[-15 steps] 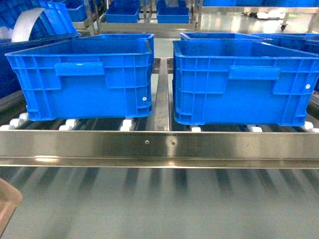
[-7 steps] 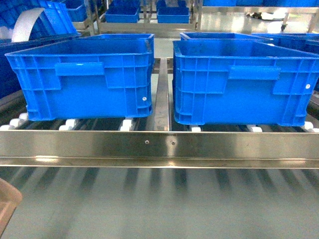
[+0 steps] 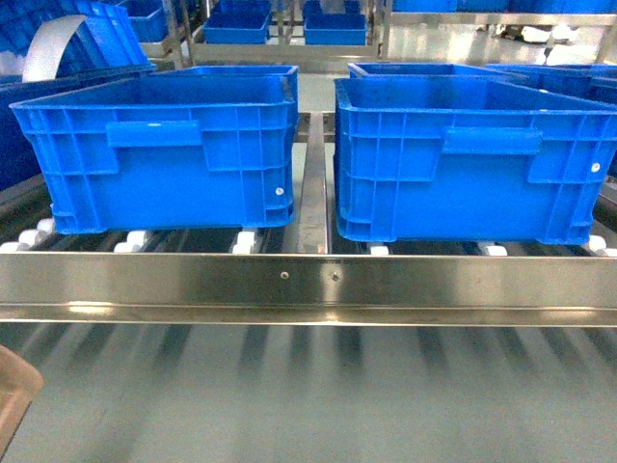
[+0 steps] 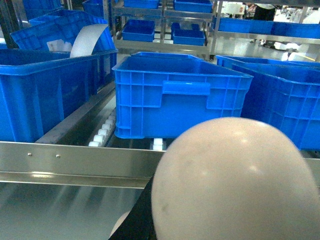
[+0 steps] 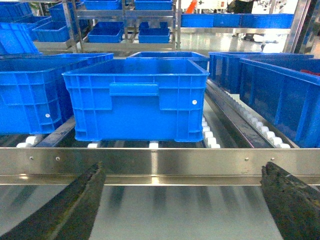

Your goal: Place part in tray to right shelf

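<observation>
The beige tray's rounded back (image 4: 235,185) fills the lower right of the left wrist view, right against the camera. It hides my left gripper's jaws, and only a black sliver of the gripper (image 4: 142,217) shows beside it. One tray corner (image 3: 14,400) pokes into the head view at the bottom left. The right shelf's shiny front rail (image 3: 308,280) runs straight across ahead, with white rollers (image 3: 246,238) behind it. My right gripper (image 5: 182,210) hangs open just before the rail (image 5: 160,162), its dark fingers (image 5: 65,210) wide apart with nothing between them. The part is out of view.
Two large blue crates (image 3: 164,154) (image 3: 472,159) stand side by side on the rollers, with a steel divider (image 3: 313,193) between them. More blue crates (image 4: 35,90) sit on racks to the left, right and behind. A flat steel surface (image 3: 318,395) lies below the rail.
</observation>
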